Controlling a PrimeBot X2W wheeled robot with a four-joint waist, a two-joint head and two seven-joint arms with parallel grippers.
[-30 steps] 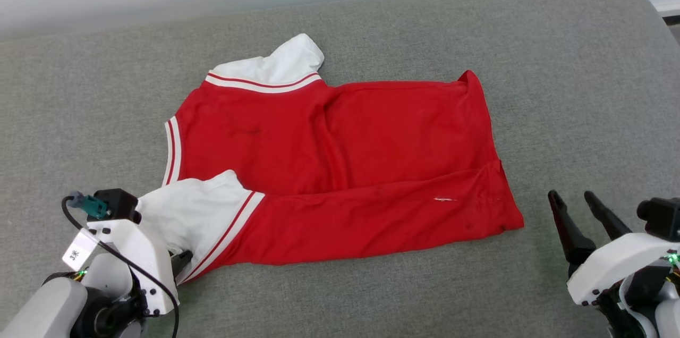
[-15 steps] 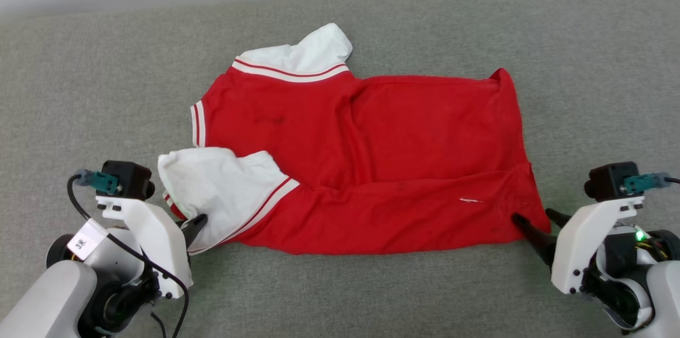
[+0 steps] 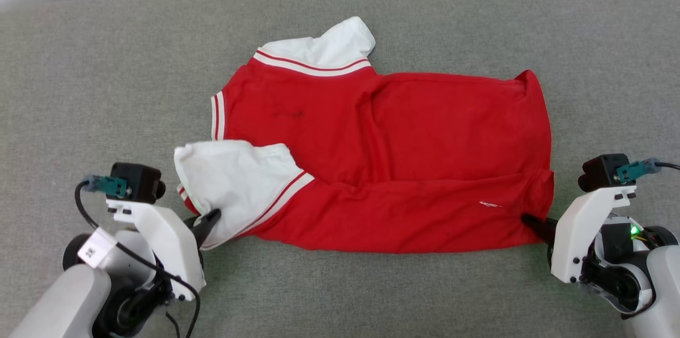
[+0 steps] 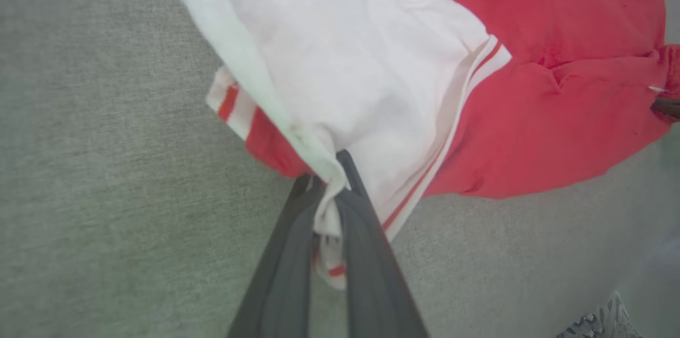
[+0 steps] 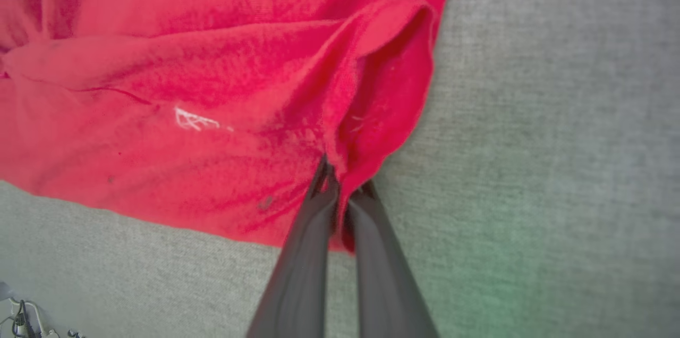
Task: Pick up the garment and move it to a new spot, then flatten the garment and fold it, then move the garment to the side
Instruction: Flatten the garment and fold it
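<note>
Currently on the fold step, by my reading, with both near ends of the cloth gripped. Near left: the left gripper [image 3: 211, 217] comes in low from the near-left corner, pale forearm angled up toward the cloth, its two dark fingers pressed together on the cuff edge of the near white sleeve [image 3: 236, 178]. The left wrist view shows white fabric and a scrap of striped trim bunched between them. Near right: the right gripper [image 3: 527, 219] lies low and points left into the near hem corner [image 3: 537, 194], fingers closed on a pinch of red cloth, with a small pucker rising from the grip. The garment [image 3: 414, 131] lies lengthwise across the middle of the grey cushion [image 3: 106, 88], neck end left, hem right, plain red face up. A long crease parallel to the near edge suggests a near band already doubled over. Farther back, the far sleeve [image 3: 332, 45] juts out at far left. The next move calls for opening both grippers and letting go of the pinched ends.
</note>
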